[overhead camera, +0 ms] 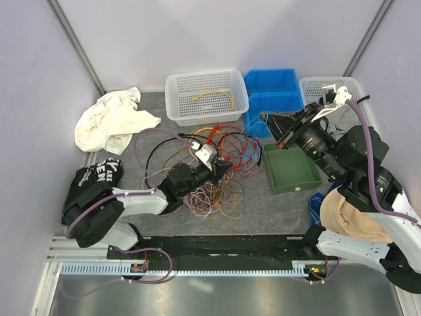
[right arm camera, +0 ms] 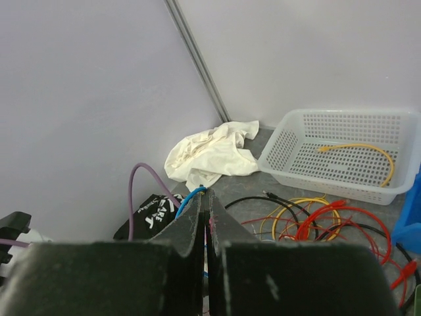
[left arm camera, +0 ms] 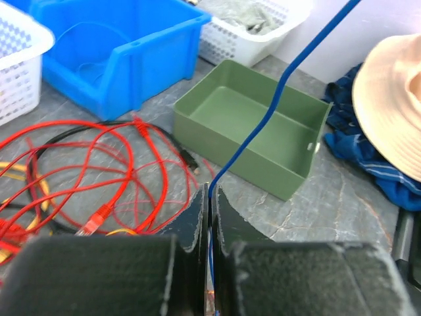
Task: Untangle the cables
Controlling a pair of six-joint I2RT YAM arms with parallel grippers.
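The cables (overhead camera: 227, 141) lie in a loose tangle of red, orange, yellow, black and white loops on the grey table. They also show in the left wrist view (left arm camera: 99, 164) and the right wrist view (right arm camera: 329, 220). My left gripper (overhead camera: 223, 170) sits over the tangle. It is shut (left arm camera: 212, 191) on a thin blue cable (left arm camera: 276, 99), which rises taut up and to the right. My right gripper (overhead camera: 284, 139) hovers high over the table. It is shut (right arm camera: 207, 192) on the same blue cable (right arm camera: 187, 197). A yellow cable (overhead camera: 214, 95) lies in the white basket (overhead camera: 172, 89).
A blue bin (overhead camera: 271, 82) and a second white basket (overhead camera: 309, 85) stand at the back right. A white cloth (overhead camera: 108, 118) and a black printed cloth (overhead camera: 99, 174) lie at the left. A tan hat (overhead camera: 352, 217) on a blue cloth (overhead camera: 317, 201) lies at the right.
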